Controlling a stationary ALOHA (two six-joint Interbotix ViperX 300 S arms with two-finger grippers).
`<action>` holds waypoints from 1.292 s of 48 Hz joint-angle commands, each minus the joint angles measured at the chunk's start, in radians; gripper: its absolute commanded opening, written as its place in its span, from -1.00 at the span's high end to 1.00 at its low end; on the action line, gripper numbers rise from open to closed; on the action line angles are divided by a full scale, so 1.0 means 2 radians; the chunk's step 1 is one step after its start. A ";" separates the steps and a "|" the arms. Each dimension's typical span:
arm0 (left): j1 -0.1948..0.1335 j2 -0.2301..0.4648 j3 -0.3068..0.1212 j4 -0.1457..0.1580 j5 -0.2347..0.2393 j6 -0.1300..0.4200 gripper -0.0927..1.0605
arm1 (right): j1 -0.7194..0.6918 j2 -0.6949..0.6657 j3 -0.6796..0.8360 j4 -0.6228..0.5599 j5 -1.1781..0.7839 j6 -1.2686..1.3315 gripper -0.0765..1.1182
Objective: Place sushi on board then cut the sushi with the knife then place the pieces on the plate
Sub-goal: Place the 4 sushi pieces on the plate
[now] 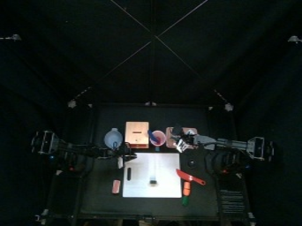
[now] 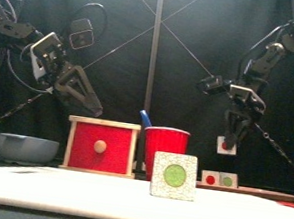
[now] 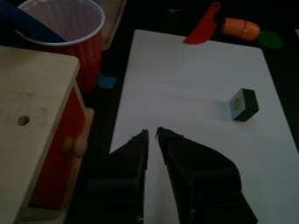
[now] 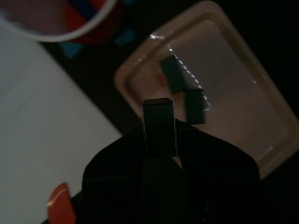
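Left gripper (image 3: pixel 153 134): jaws drawn almost together with only a slit between them, and nothing held. It hangs over the left side of the white board (image 3: pixel 193 83), near the wooden box (image 3: pixel 35 105). I read this as a parked pose, clear of the work.
Right gripper (image 4: pixel 158 107): jaws pressed flat on each other, empty. It hovers above the pink tray (image 4: pixel 251 74), where the cut pieces are meant to go.
Tray pieces (image 4: pixel 179 74): I can make out two dark green blocks lying close together inside the tray, so I judge the delivery partly done.
Sushi piece (image 2: pixel 173 176): one block stands upright on the board, alone and well apart from both grippers. It looks to be the last one to carry over.
Red knife (image 3: pixel 202 24): lies across the board's right edge with no gripper on it. I take the cutting to be finished and the knife set aside.
Red cup (image 2: pixel 166 144): behind the board, with the blue knife (image 2: pixel 146 118) standing in it.
Bowl (image 2: pixel 26 147): left of the box, not involved.
Orange toy (image 3: pixel 240 26): off the board, beside the red knife.
Next, as I judge it: the right gripper must open, cross to the lone block, and grip it by its flat sides so it does not tip.
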 commanded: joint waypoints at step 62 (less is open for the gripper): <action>0.002 -0.002 -0.007 0.000 -0.002 -0.002 -0.20 | 0.097 -0.022 -0.051 -0.008 -0.031 0.001 -0.53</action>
